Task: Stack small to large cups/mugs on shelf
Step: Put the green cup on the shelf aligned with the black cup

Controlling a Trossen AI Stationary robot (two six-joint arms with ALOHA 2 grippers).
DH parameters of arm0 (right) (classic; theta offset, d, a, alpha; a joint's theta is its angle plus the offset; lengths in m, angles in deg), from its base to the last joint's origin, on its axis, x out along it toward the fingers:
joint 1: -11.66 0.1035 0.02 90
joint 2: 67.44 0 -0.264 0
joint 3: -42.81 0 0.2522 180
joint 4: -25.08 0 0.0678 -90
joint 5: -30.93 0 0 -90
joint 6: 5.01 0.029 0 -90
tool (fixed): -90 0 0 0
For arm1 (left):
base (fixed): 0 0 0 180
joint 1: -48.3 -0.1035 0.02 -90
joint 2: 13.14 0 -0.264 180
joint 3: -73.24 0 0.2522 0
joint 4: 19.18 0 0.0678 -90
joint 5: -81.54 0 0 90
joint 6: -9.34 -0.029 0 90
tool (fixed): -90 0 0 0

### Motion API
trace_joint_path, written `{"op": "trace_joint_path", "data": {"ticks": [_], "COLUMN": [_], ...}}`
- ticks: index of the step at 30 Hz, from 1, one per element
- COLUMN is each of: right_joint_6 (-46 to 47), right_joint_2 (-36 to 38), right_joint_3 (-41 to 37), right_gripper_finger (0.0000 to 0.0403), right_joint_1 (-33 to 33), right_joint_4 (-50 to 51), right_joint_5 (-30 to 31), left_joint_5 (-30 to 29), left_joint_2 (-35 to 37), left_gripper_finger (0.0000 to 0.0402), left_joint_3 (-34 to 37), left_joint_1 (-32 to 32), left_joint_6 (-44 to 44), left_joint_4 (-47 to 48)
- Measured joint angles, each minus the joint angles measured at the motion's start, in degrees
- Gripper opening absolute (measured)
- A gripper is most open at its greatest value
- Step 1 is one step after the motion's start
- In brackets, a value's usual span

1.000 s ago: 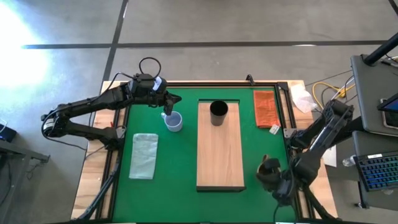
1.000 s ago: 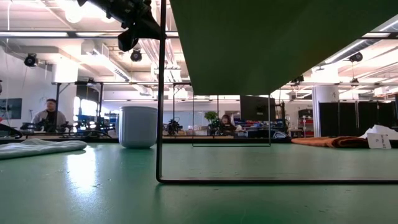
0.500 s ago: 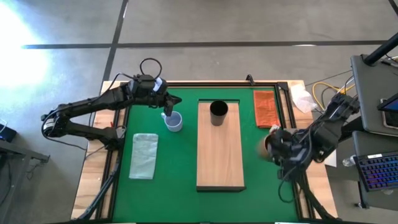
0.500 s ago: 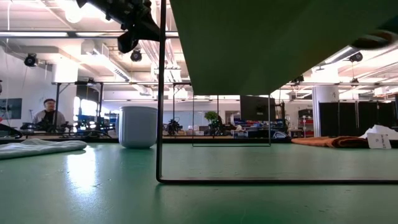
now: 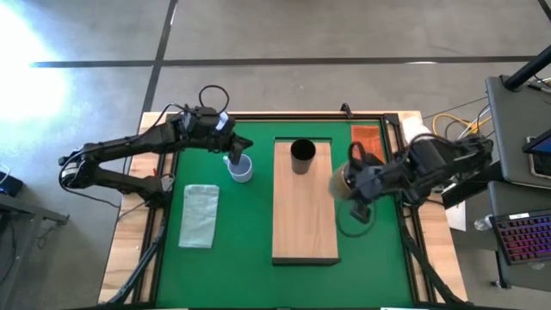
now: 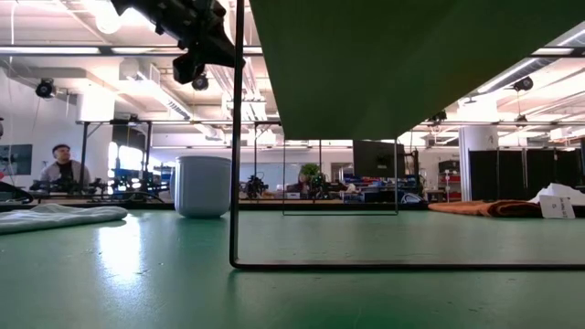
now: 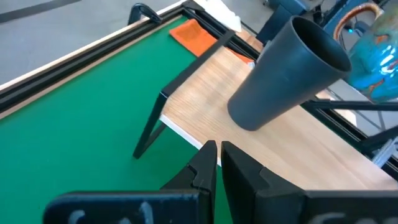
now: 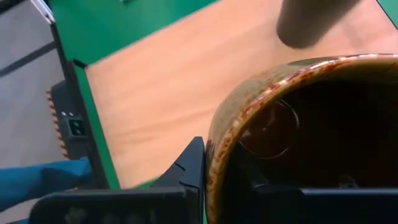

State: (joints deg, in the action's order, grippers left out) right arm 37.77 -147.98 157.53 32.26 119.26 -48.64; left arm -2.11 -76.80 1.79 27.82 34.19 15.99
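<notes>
The light-wood shelf [image 5: 304,224] stands on thin metal legs [image 6: 238,137] in the middle of the green table. The black tumbler [image 5: 302,156] stands on its base at the shelf's far end; it also shows in the left wrist view [image 7: 286,74]. The pale blue-white mug [image 5: 241,169] stands on the table left of the shelf. My left gripper [image 5: 231,151] is shut and hangs above this mug [image 6: 203,185], clear of it. My right gripper [image 5: 355,189] is shut on the brown-olive mug [image 5: 344,182] at the shelf's right edge. My right gripper holds the brown-olive mug by its wall at the rim [image 8: 214,155]. One finger [image 8: 189,165] is outside the mug and the other is inside it. The mug is lifted clear, over the shelf's right edge.
An orange-red cloth [image 5: 366,134] lies at the far right of the table, partly behind my right arm. A pale green cloth [image 5: 200,215] lies at the near left. A raised frame [image 5: 258,115] borders the table. People sit in the room beyond [image 6: 59,169].
My right gripper has carried the brown-olive mug from the table's near right corner toward the far edge and to the left, up to the shelf's right edge. The mug stays in its hold, clear of the table.
</notes>
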Motion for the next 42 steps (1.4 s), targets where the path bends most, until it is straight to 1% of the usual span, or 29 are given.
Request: {"op": "trace_joint_path", "data": {"ticks": [5, 10, 15, 24, 28, 38, 40, 42], "right_joint_6": [-1.26, -2.53, -4.41, -4.52, -3.95, -2.74, -2.74, -2.73], "right_joint_2": [-6.36, -15.09, -24.01, -36.48, -38.32, -38.87, -38.61, -38.11], "right_joint_3": [6.81, 14.63, 22.26, 34.0, 33.77, 33.91, 33.93, 34.06], "right_gripper_finger": [0.0029, 0.0029, 0.0029, 0.0029, 0.0029, 0.0031, 0.0048, 0.0077], "right_joint_1": [-2.95, -3.17, -3.15, -4.1, -4.83, -4.88, -4.9, -4.93], "right_joint_4": [0.09, 2.13, 8.15, 9.43, 9.78, 9.58, 9.49, 9.15], "right_joint_5": [-3.0, -4.97, -5.13, -6.95, -9.55, -7.27, -6.93, -6.73], "left_joint_5": [0.75, 0.87, 1.14, 1.3, 1.87, 3.09, 3.12, 3.19], "left_joint_2": [0.02, 0.02, 0.59, 3.84, 5.28, 8.11, 8.31, 8.33], "left_gripper_finger": [0.0008, 0.0008, 0.0008, 0.0008, 0.0008, 0.0008, 0.0008, 0.0008], "left_joint_3": [0.0, -0.13, -1.53, -1.95, -1.87, -0.51, -0.41, -0.3], "left_joint_1": [0.07, 0.15, 0.82, 0.82, 0.89, 2.1, 2.56, 3.08], "left_joint_6": [-0.16, -0.54, -5.43, -6.3, -6.3, -7.46, -7.47, -7.48], "left_joint_4": [0.04, 0.11, 0.06, 0.11, 0.13, 0.19, 0.15, 0.15]}}
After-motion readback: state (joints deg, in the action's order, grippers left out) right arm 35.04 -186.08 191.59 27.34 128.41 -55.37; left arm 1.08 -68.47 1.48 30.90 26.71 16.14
